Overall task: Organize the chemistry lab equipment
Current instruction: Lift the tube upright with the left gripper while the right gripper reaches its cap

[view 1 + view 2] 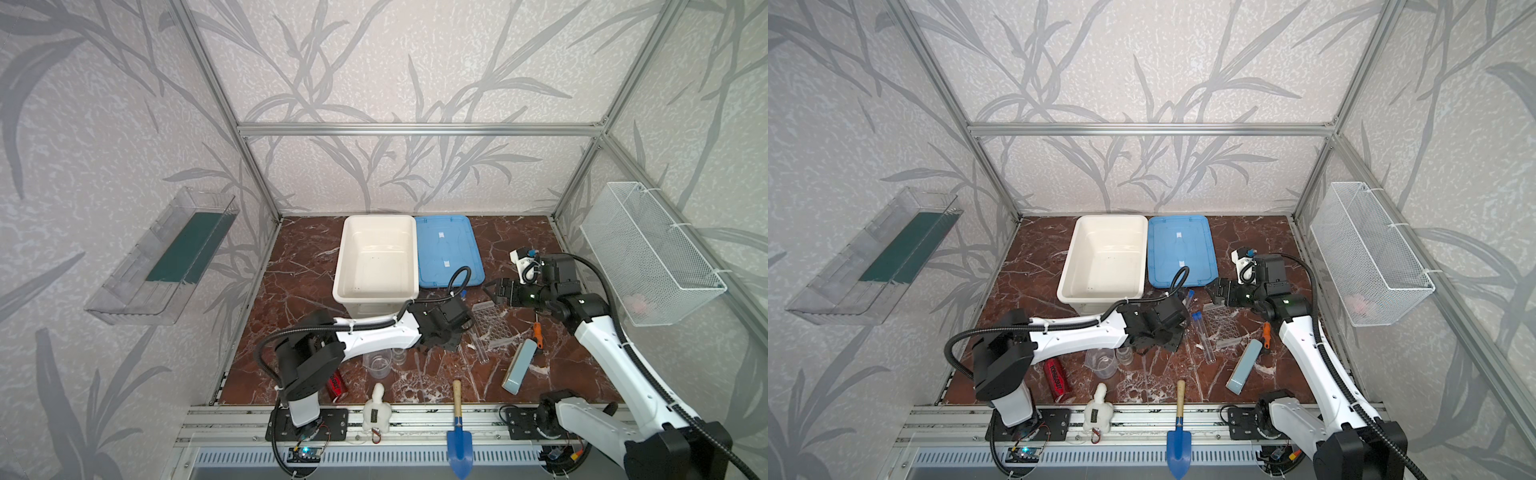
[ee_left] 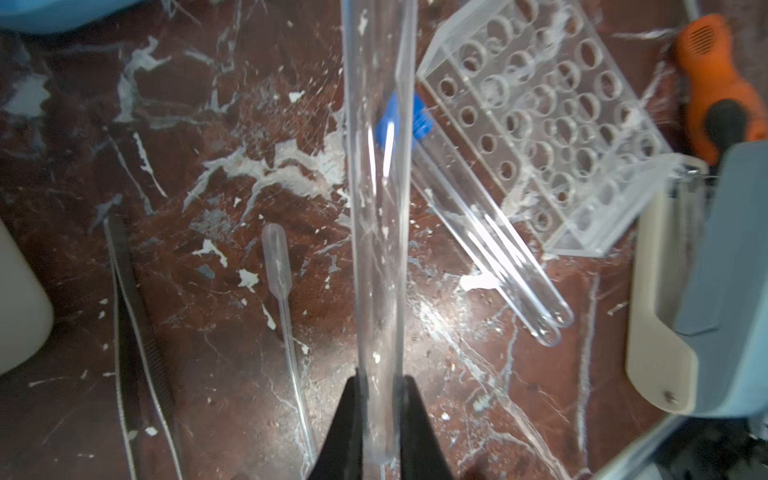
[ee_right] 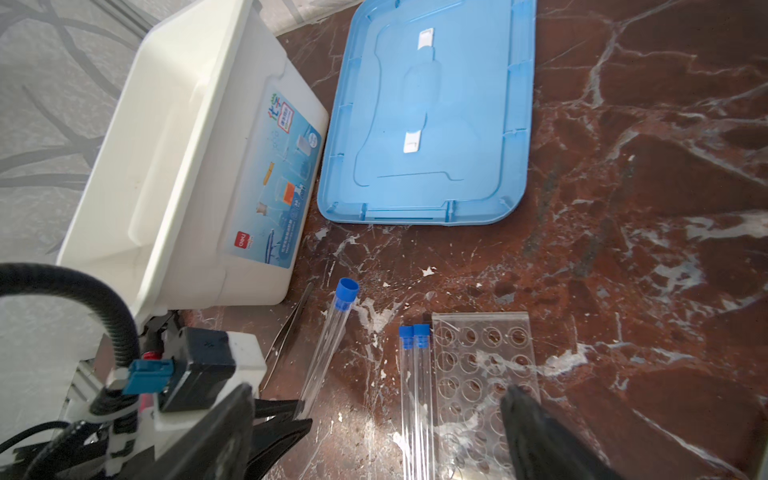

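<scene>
Long clear tube with a blue cap (image 2: 380, 249) is sitting clamped between the jaws of the left gripper (image 2: 380, 386), its capped end pointing toward the blue lid. Two more capped tubes (image 3: 415, 395) are lying side by side on the marble table (image 3: 644, 249), just beside the clear perforated rack (image 3: 482, 374). The right gripper (image 3: 377, 388) is hovering above that rack, jaws spread wide and gripping nothing. The clear beaker (image 1: 378, 365) and small glass bottle (image 1: 399, 355) are standing together beside the left arm.

The red-brown marble tabletop (image 1: 299, 266) carries a white tub (image 1: 374, 237), a blue lid (image 1: 446, 249), a clear rack (image 1: 492, 324), two capped tubes (image 2: 486, 232), a beaker (image 1: 378, 365), tweezers (image 2: 135, 320) and a red can (image 1: 1057, 378).
</scene>
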`<state>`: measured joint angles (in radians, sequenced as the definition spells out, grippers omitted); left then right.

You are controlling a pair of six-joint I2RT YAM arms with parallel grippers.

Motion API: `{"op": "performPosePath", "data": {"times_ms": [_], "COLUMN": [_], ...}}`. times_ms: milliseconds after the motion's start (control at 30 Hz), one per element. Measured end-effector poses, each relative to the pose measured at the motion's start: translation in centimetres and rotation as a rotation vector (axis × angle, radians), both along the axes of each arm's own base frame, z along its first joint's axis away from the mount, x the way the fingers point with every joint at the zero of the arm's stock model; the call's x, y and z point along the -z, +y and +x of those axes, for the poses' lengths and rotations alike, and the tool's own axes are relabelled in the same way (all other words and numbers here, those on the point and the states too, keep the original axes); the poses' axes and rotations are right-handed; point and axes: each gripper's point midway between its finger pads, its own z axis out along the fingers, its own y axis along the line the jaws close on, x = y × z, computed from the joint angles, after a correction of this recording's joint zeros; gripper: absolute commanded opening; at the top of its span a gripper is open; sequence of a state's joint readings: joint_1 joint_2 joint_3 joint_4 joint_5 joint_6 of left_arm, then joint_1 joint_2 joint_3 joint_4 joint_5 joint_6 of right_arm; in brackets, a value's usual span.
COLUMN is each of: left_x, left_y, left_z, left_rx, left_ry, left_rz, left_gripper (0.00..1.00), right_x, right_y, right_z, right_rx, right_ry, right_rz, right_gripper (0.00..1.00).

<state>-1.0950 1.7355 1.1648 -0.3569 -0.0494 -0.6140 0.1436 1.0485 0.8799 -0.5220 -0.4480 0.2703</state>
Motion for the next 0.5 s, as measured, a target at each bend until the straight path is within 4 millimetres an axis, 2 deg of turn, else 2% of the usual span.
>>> {"op": "performPosePath", "data": {"times_ms": [100,233,500], "left_x": [-1.3,-1.9,-1.9], "left_y": [-0.3,-0.8,-1.3], "left_z": [0.0,-0.1,0.0], "left_rx": [0.036,0.066,0.086], "left_ry": [-0.054,-0.097,-0.133], "left_rz": [-0.074,-0.139,-0.190], "left_gripper": [0.13,0.13,0.13], "right_x": [-1.0,-1.8,0.2], "right_y": [1.0,2.4,5.0], "right_z": [0.0,0.2,0.8], "right_rx": [-0.045,-0.103,-0.187], "right_ry": [-0.007,-0.003,0.080], "right_rz": [0.050,0.116,0.129], "right_gripper": [0.85,0.82,0.68]}}
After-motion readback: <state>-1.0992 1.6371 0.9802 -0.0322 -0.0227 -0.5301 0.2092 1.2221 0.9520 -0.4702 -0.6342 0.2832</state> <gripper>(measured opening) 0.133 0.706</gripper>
